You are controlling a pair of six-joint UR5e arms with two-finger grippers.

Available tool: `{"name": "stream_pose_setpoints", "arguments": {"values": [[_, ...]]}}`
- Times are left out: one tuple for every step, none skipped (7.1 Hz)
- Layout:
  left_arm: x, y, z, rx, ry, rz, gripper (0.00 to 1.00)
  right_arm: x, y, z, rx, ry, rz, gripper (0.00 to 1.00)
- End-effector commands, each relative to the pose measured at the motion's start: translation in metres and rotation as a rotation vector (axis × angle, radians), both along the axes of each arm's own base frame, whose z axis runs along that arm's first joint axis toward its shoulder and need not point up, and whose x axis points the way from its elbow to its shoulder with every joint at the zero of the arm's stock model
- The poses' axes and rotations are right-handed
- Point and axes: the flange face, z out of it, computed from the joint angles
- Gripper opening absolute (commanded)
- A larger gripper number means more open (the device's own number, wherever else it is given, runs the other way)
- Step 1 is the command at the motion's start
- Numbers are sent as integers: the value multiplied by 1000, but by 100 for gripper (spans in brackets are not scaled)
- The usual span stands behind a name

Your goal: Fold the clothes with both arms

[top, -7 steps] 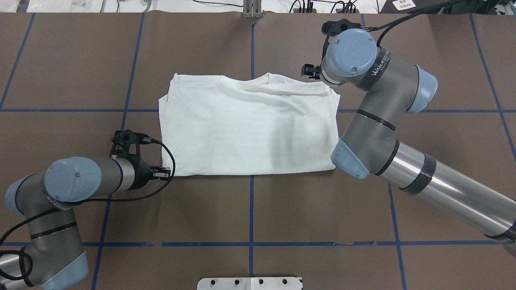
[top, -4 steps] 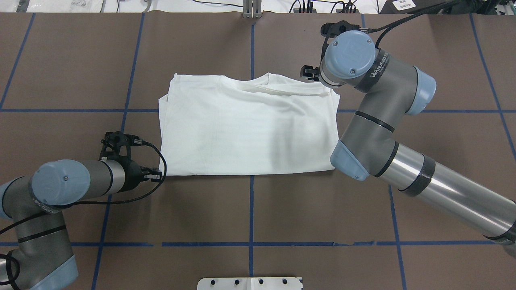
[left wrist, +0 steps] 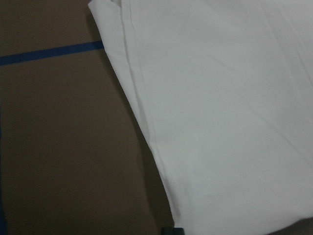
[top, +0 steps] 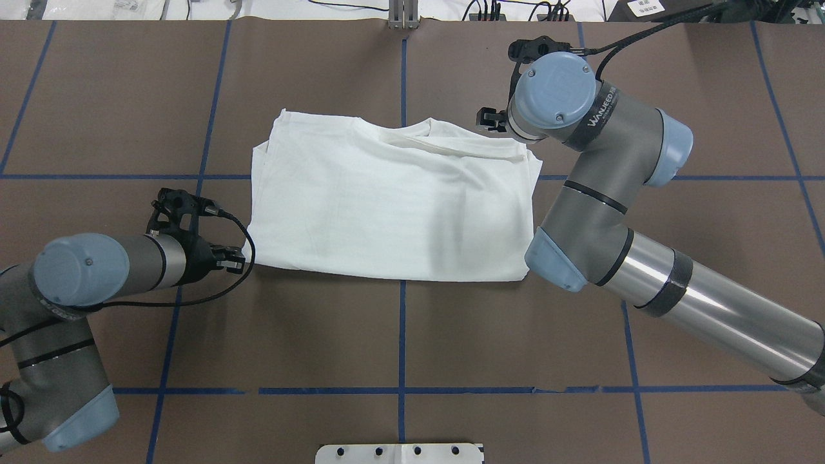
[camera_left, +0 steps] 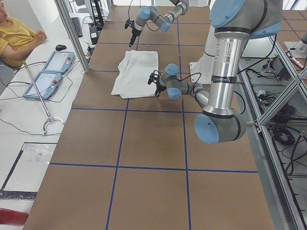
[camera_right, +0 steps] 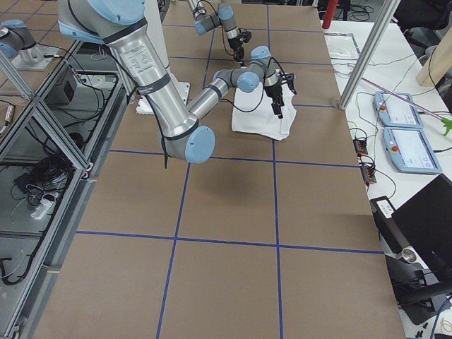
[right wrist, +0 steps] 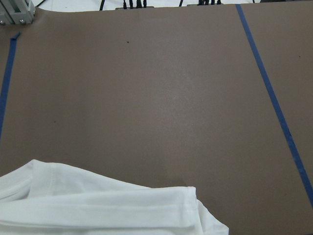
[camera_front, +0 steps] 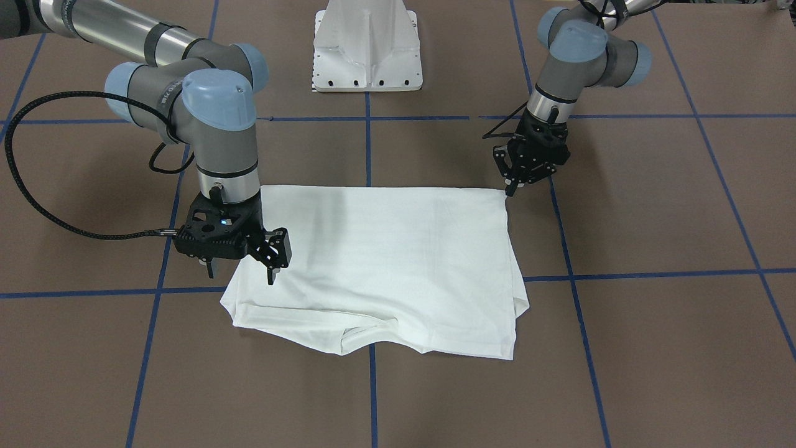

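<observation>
The white T-shirt (top: 387,206) lies folded into a rough rectangle on the brown table, with no text lines showing. It also shows in the front view (camera_front: 398,261). My left gripper (top: 240,263) is shut on the shirt's near-left corner, low at the table; in the front view (camera_front: 510,186) its fingers are pinched at that corner. The left wrist view shows the shirt's edge (left wrist: 220,122) close up. My right gripper (camera_front: 239,274) hangs open over the shirt's far-right corner and holds nothing. It is mostly hidden under its wrist in the overhead view (top: 493,120). The right wrist view shows the shirt's edge (right wrist: 98,205).
The white metal pedestal base (camera_front: 367,46) stands at the robot's side of the table. Blue tape lines (top: 402,335) cross the brown surface. In the left side view an operator (camera_left: 19,33) sits by two control pendants (camera_left: 48,72) beside the table.
My left gripper has moved left and a little away from the robot, and the shirt's near-left corner has shifted with it. My right gripper has drifted slightly left and toward the near edge.
</observation>
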Motion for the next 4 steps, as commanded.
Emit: {"name": "stream_pose_setpoints", "arguments": {"values": [[-72, -87, 43, 109, -168, -67, 0, -6, 4, -5, 0, -10, -4, 100], [-104, -145, 56, 140, -248, -112, 0, -12, 9, -11, -8, -28, 4, 100], [-109, -212, 59, 145, -310, -140, 0, -21, 15, -19, -12, -44, 4, 100], [-97, -269, 59, 128, -335, -168, 0, -27, 23, -27, -14, -63, 3, 100]]}}
